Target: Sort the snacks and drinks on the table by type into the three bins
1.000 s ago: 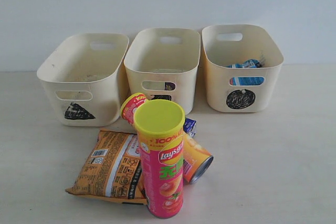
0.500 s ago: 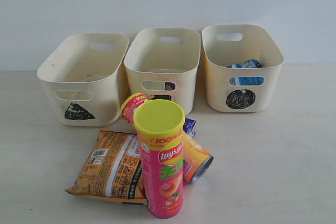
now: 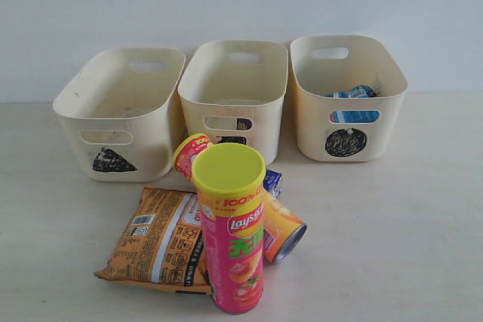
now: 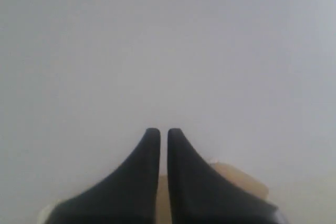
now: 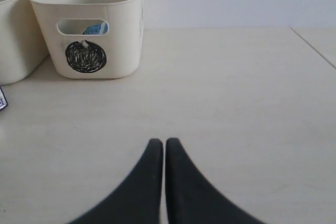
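Presently, the left gripper (image 4: 163, 132) had its fingers pressed together on nothing, facing a pale backdrop. The right gripper (image 5: 160, 142) was likewise pressed together and empty, over the table (image 5: 236, 103) near the circle bin (image 5: 123, 35). The pink tube (image 3: 230, 239) stood upright at the front, and the orange-yellow tube (image 3: 281, 225) lay on its side behind it. The orange packet (image 3: 155, 239) lay flat just left of the pink tube. A small carton (image 3: 272, 182) showed one corner behind the tubes. The blue-white packet (image 3: 353, 93) sat in the circle bin. The triangle bin (image 3: 72, 127) and square bin (image 3: 260, 122) stood in a row to its left.
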`<control>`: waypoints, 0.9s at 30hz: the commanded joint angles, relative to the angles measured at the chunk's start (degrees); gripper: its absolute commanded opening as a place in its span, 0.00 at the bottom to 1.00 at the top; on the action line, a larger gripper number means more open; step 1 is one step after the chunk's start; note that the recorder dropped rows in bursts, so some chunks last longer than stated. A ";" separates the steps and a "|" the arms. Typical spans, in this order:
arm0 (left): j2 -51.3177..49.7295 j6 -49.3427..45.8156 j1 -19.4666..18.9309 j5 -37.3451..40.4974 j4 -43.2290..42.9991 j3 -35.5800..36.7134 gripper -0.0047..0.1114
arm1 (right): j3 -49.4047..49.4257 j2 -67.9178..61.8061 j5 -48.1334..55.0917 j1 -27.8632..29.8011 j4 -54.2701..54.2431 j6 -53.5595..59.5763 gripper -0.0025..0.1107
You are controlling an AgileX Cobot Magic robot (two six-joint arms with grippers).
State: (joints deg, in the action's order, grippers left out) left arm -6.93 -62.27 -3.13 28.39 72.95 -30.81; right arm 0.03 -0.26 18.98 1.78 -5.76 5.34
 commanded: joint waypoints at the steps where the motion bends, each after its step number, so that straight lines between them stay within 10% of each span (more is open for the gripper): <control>1: -0.31 -1.66 0.42 0.36 9.84 -0.41 0.08 | -0.03 0.26 -0.75 0.31 0.61 -0.23 0.02; 8: -3.41 -0.09 0.42 -2.94 8.82 -4.78 0.08 | -0.03 0.26 -0.75 0.31 0.61 -0.23 0.02; 13: -16.88 43.81 2.26 7.27 -38.98 -17.26 0.08 | -0.03 0.26 -0.75 0.31 0.61 -0.23 0.02; 17: -29.01 53.33 6.19 27.08 -62.25 -26.98 0.08 | -0.03 0.26 -0.75 0.31 0.47 -0.23 0.02; 27: -46.52 55.42 15.92 40.10 -64.62 -31.24 0.08 | -0.03 0.26 -0.75 0.31 0.37 -0.23 0.02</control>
State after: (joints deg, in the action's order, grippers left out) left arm -50.09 -7.68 10.48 66.33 7.46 -61.74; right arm 0.03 -0.26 18.85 1.78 -5.76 5.34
